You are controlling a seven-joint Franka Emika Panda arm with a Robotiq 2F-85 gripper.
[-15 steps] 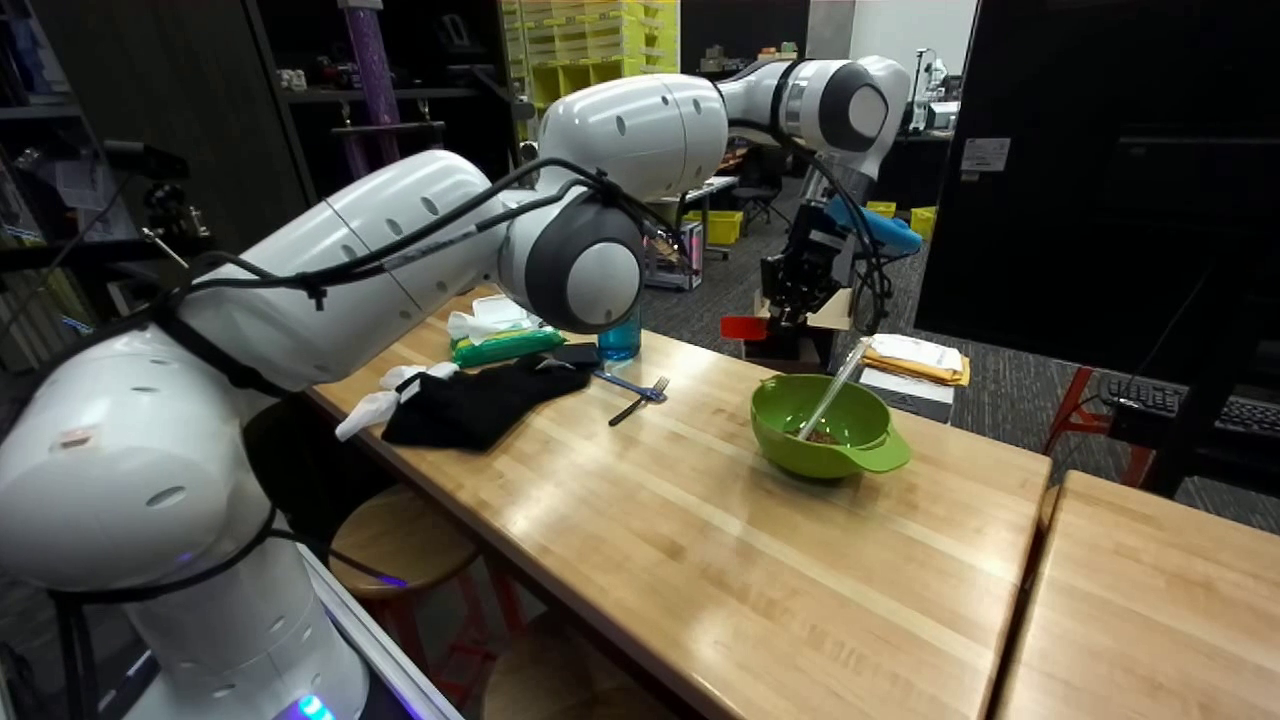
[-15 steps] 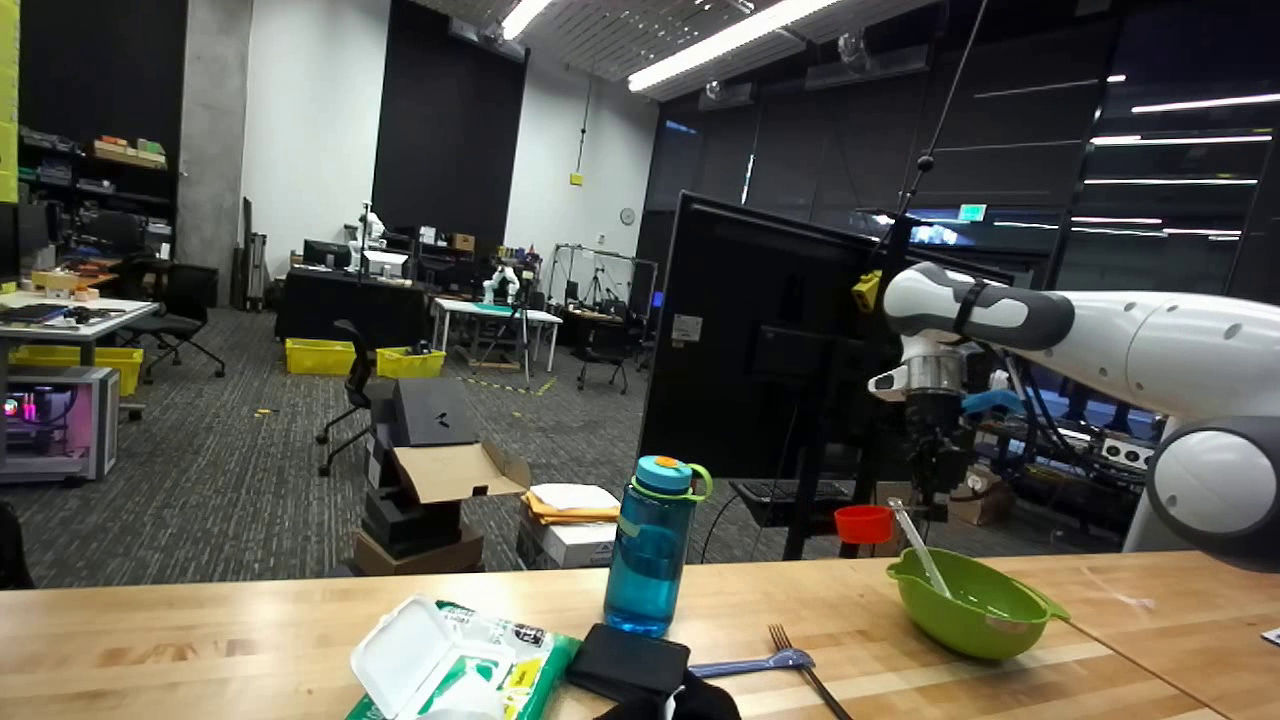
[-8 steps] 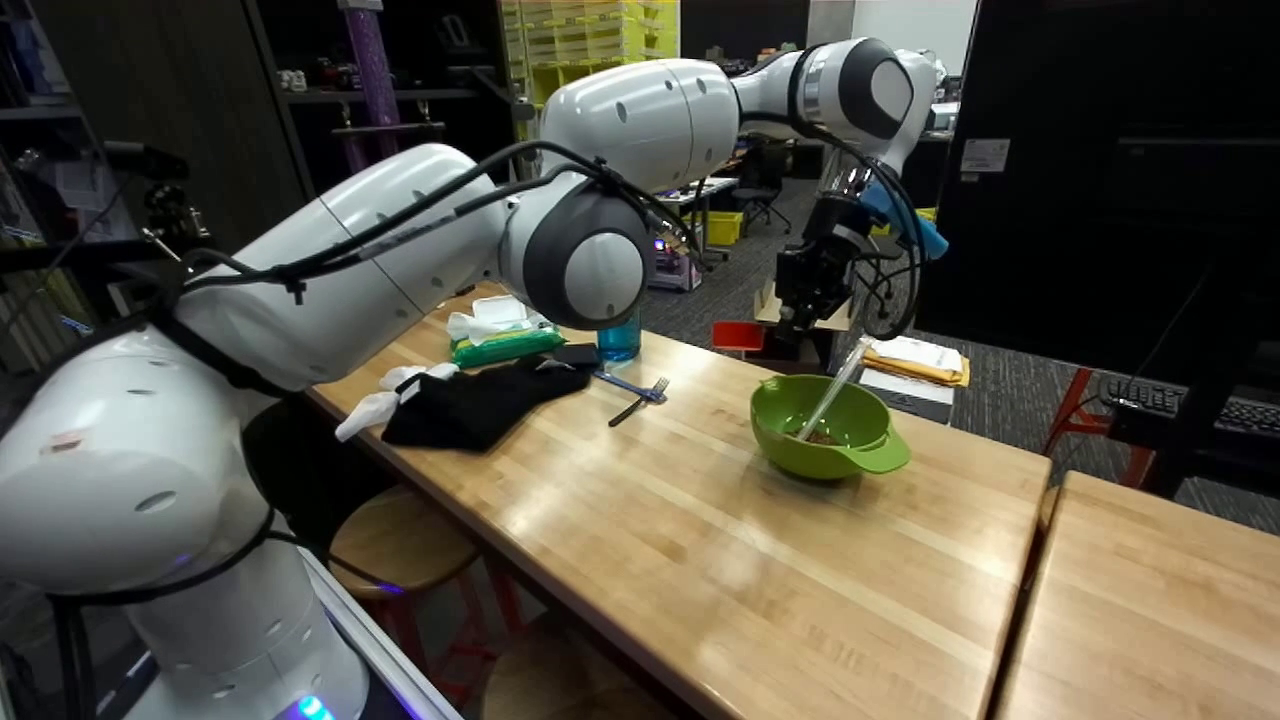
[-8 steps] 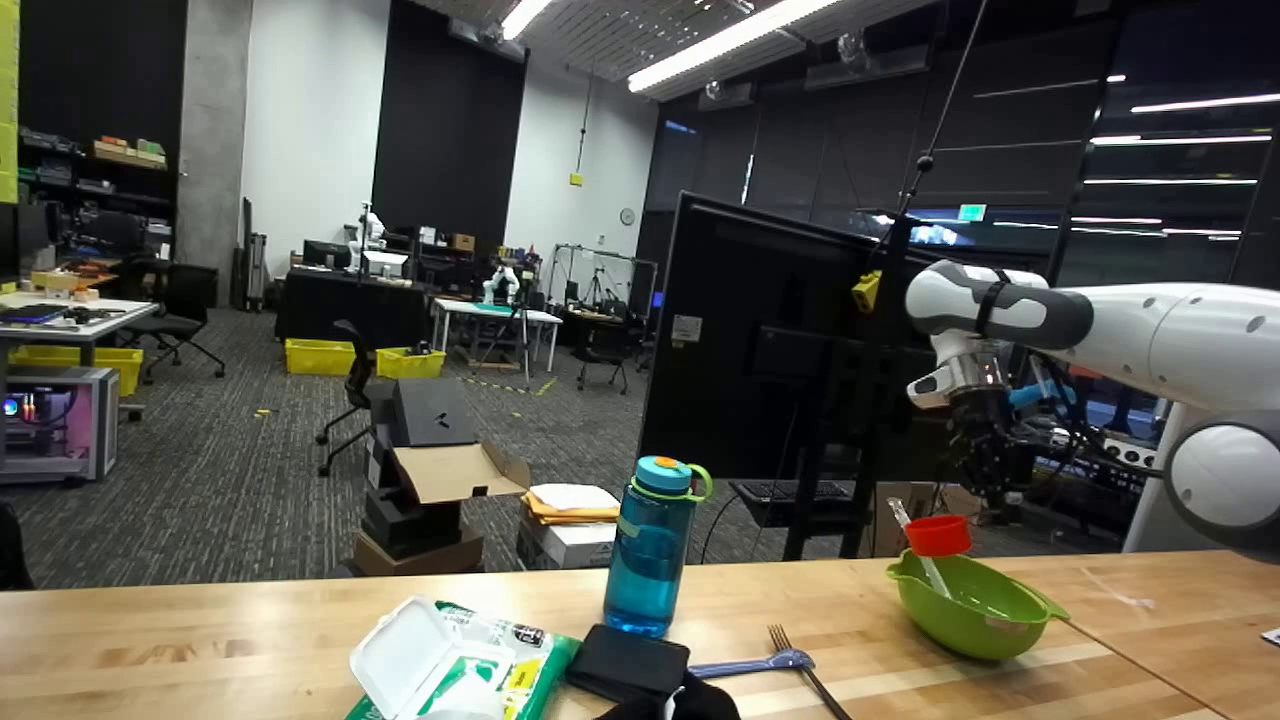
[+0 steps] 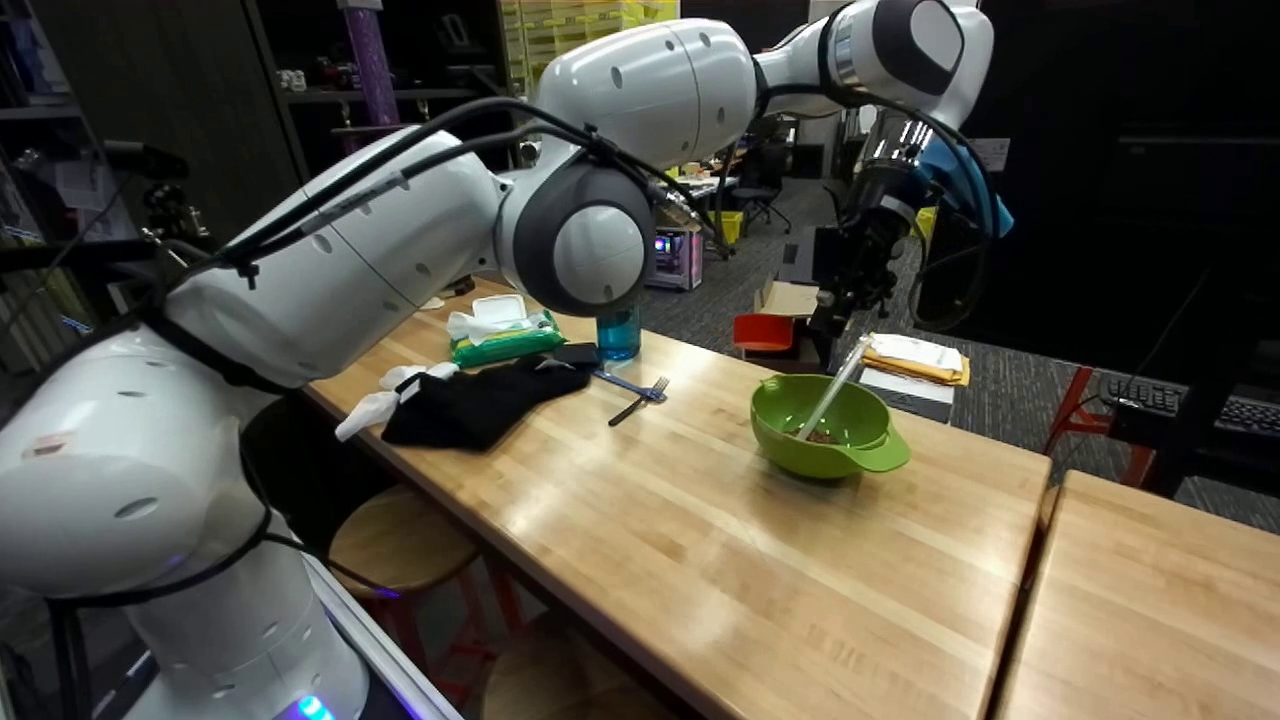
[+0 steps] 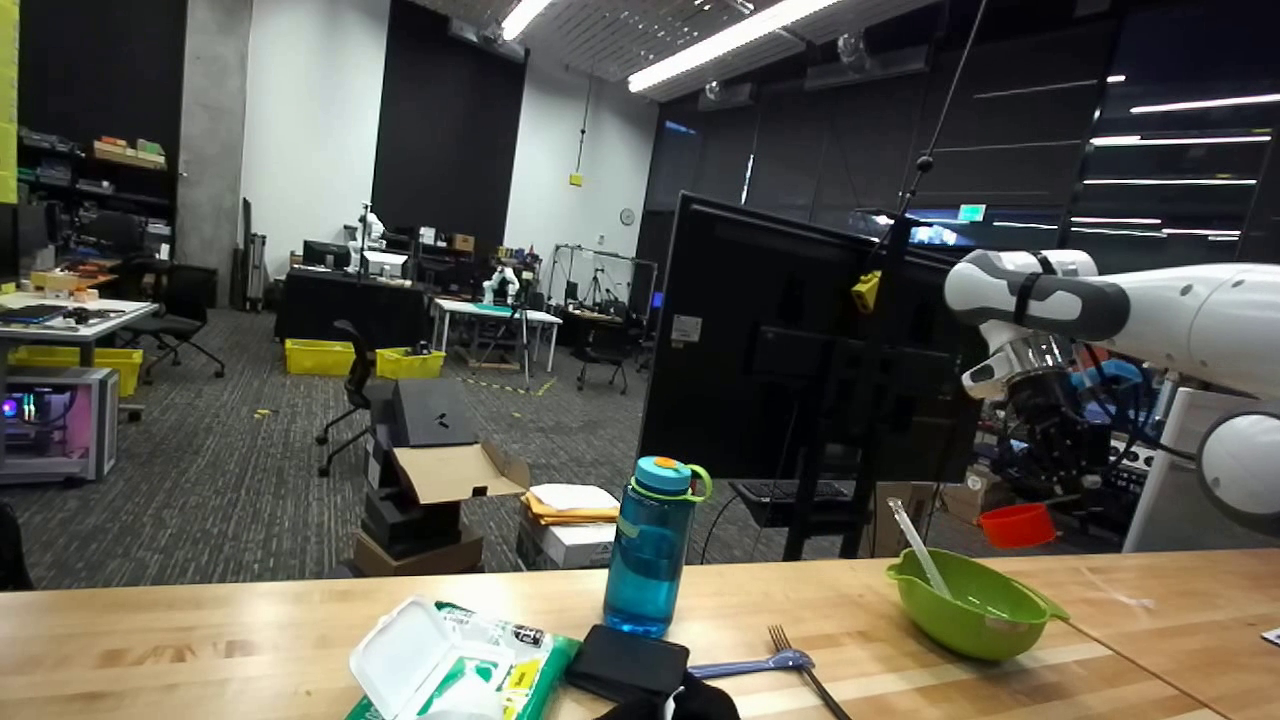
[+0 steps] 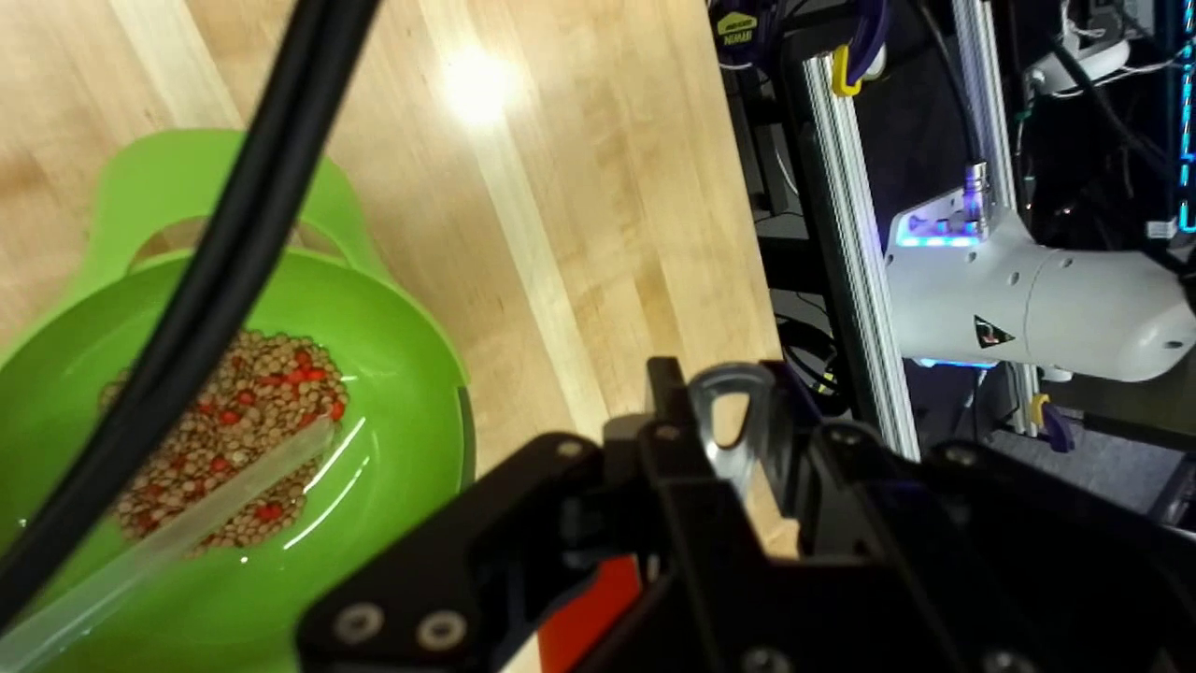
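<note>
My gripper [image 7: 729, 411] is shut on the grey handle [image 7: 729, 460] of a red measuring cup; the handle's looped end shows between the fingers. Only a strip of the red cup [image 7: 593, 608] appears in the wrist view, the rest hidden behind the gripper. Both exterior views have the cup [image 6: 1017, 526] hanging in the air above table height, slightly tilted. Whether anything is in it cannot be seen. A green bowl [image 5: 800, 455] stands on the table near the gripper. Inside lie lentils with red bits [image 7: 238, 439], and a clear utensil [image 5: 835, 390] leans on the rim.
On the wooden table [image 5: 640, 530] are a blue bottle [image 6: 650, 545], a wipes pack [image 5: 510, 343], black cloth [image 5: 480, 400] and a fork [image 5: 630, 408] crossing a blue utensil [image 6: 740, 665]. A second table [image 5: 1160, 590] adjoins across a gap. A large black screen [image 6: 780, 300] stands behind.
The arm has swung with the cup, which shifts rightward past the clear utensil in an exterior view. The gripper has tilted more. Its grip looks the same, and the bowl has stayed put.
</note>
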